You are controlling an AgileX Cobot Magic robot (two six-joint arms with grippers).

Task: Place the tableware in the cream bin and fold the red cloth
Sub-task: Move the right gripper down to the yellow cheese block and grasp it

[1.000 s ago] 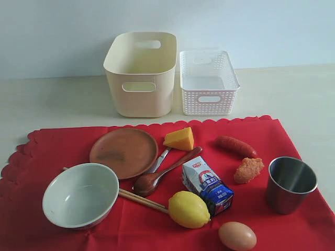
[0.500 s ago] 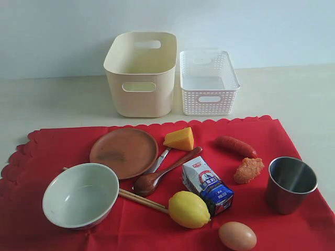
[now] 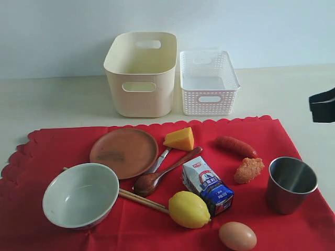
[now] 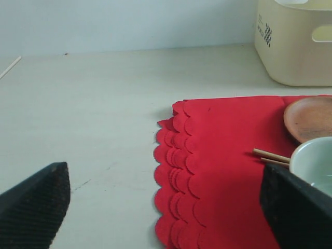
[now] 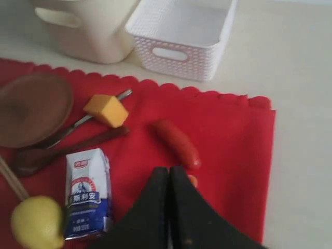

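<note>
The red cloth [image 3: 52, 149] lies spread on the table. On it are the grey-white bowl [image 3: 80, 194], brown plate [image 3: 124, 151], wooden spoon [image 3: 162, 172], slim metal utensil [image 3: 160, 159], chopsticks [image 3: 144, 200] and steel cup [image 3: 291, 184]. The cream bin [image 3: 140, 73] stands behind the cloth with nothing showing inside. My left gripper [image 4: 166, 207] is open, hanging over the cloth's scalloped left edge [image 4: 174, 155] with nothing between its fingers [image 4: 36, 202]. My right gripper [image 5: 170, 174] is shut and holds nothing, high up, well to the right of the sausage [image 5: 176, 142]. A black part of the right arm [image 3: 323, 105] shows at the right edge.
A white perforated basket [image 3: 208, 81] stands right of the cream bin. Food lies among the tableware: cheese wedge [image 3: 179, 138], sausage [image 3: 236, 146], fried piece [image 3: 248, 170], milk carton [image 3: 208, 185], lemon [image 3: 188, 209], egg [image 3: 237, 236].
A black part of the right arm has come into the exterior view at the right edge. Nothing on the cloth has moved.
</note>
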